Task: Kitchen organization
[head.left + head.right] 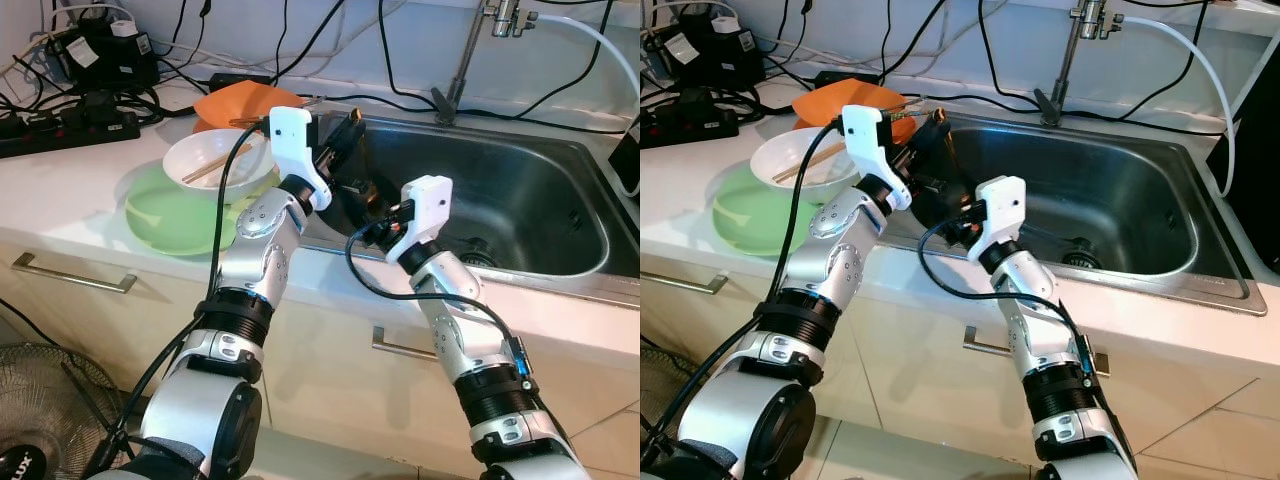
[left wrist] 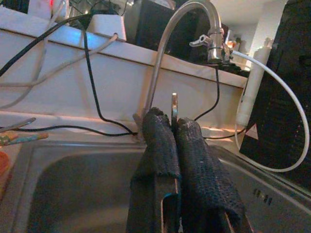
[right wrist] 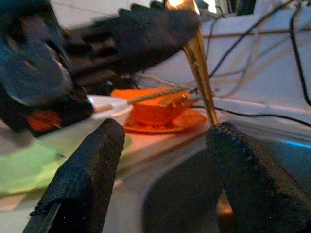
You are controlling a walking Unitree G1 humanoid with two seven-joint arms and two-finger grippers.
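On the left of the table: one green plate [image 1: 160,215], one white bowl [image 1: 215,160] holding what looks like one pair of chopsticks [image 1: 210,168], and one orange plate [image 1: 240,103] behind. One steel sink [image 1: 520,210], one faucet [image 1: 470,55], two drawer handles [image 1: 72,272], one fan [image 1: 45,400] on the floor.

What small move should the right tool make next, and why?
Probably ease the right tool forward until the gold utensil sits between its open fingers. The left tool is shut on that utensil above the sink, and its shaft hangs close ahead of the right tool, so a handover seems ready.
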